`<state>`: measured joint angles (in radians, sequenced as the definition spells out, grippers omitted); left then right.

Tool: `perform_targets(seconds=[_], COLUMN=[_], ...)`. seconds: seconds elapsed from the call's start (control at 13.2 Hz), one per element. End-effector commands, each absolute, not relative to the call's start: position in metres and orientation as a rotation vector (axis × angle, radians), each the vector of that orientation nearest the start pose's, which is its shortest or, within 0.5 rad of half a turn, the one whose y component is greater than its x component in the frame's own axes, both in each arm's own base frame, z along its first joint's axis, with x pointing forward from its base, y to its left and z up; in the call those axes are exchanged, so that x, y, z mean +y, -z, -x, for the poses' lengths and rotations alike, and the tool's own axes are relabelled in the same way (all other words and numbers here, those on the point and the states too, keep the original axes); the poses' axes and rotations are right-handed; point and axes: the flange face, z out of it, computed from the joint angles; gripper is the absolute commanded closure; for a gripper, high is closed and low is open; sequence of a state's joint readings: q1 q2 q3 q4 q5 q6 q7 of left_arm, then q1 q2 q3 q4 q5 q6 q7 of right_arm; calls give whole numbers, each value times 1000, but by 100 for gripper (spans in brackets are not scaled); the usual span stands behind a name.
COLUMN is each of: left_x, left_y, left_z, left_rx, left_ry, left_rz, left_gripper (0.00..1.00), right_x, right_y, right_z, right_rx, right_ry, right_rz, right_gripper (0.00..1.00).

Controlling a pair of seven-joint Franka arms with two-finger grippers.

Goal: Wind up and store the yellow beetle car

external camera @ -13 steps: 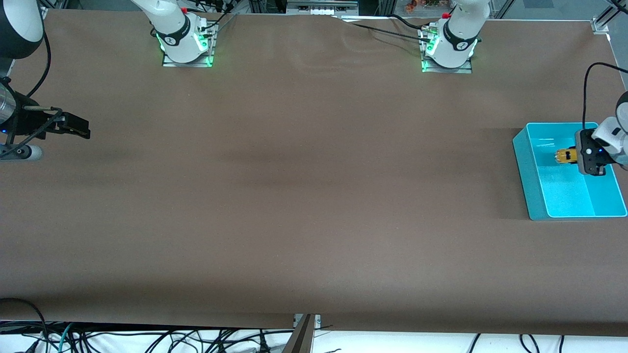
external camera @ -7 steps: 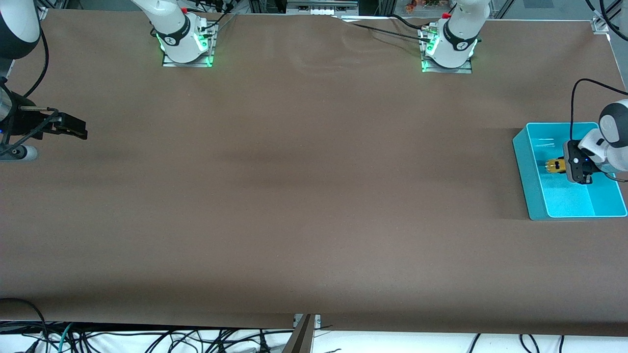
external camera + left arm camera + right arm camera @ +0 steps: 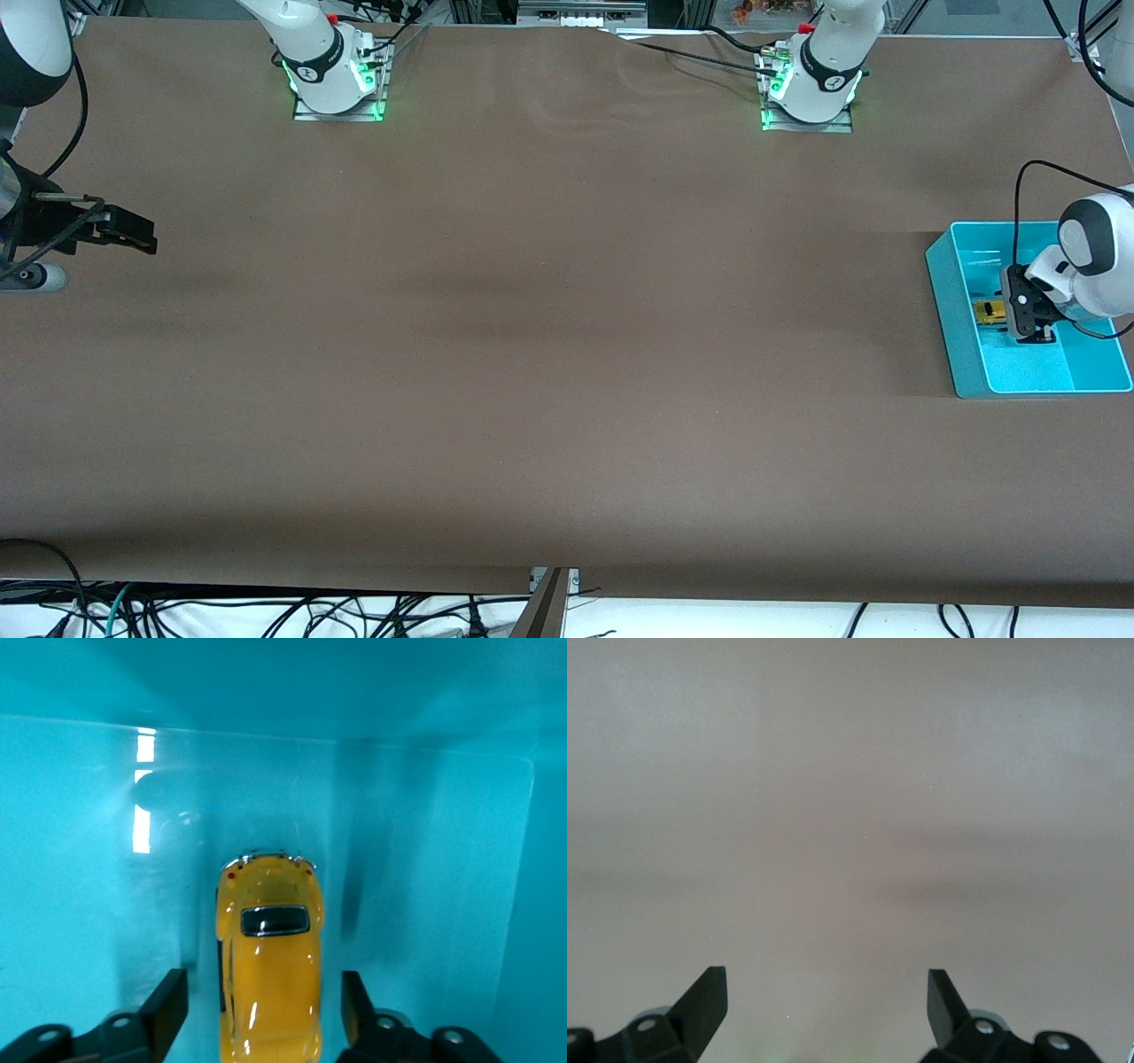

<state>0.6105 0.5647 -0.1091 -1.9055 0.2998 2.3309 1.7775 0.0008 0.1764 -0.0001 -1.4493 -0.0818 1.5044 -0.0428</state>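
My yellow beetle car [image 3: 270, 970] sits in the cyan tray [image 3: 952, 306]

My right gripper [image 3: 124, 232] waits over bare brown table [image 3: 549, 354] at the right arm's end, fingers [image 3: 704, 997] wide apart and empty; my left gripper [image 3: 264, 1010] is down inside the tray at the left arm's end, fingers [image 3: 168, 1005] parted on either side of the car, not pressing its sides

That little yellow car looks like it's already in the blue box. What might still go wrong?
The left pincer is open, its fingers close beside the yellow beetle car on the cyan tray floor; rising crookedly might nudge or tip it. If wound, the car could roll into the wall. The right pincer waits over bare table.
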Motion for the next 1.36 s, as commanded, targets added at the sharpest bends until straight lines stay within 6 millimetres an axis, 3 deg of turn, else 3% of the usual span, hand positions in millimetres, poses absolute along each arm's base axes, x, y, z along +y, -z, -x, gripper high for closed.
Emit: perform_targets(seconds=[0.0,0.23,0.45,0.68,0.76,1.14,1.29], left_x=[299,255,185,120,110,13,-2], left_y=[-252,-336,-419,-456,-469,-536,-556], left_z=[-541,-559,-580,-596,-595,-581,-574], left_rx=[2163,2064,1849,1563,1447,802,537], left_ry=[-368,-471,-573,-526,-489,-322,-255], left_rz=[2327,2457,2616,2790,2856,3017,3116], left_gripper=[0,0,0,0,0,0,0], right_x=[-10,-6,-1,3,2,11,15], right_y=[-582,-582,-582,-582,-582,-581,-582], right_z=[-595,-595,-596,-597,-597,-597,-597], right_rx=[-67,-84,-96,-109,-104,-131,-141], right_ry=[-190,-190,-180,-177,-175,-176,-173], right_rz=[3212,3211,3211,3213,3212,3213,3216], right_gripper=[0,0,0,0,0,0,0])
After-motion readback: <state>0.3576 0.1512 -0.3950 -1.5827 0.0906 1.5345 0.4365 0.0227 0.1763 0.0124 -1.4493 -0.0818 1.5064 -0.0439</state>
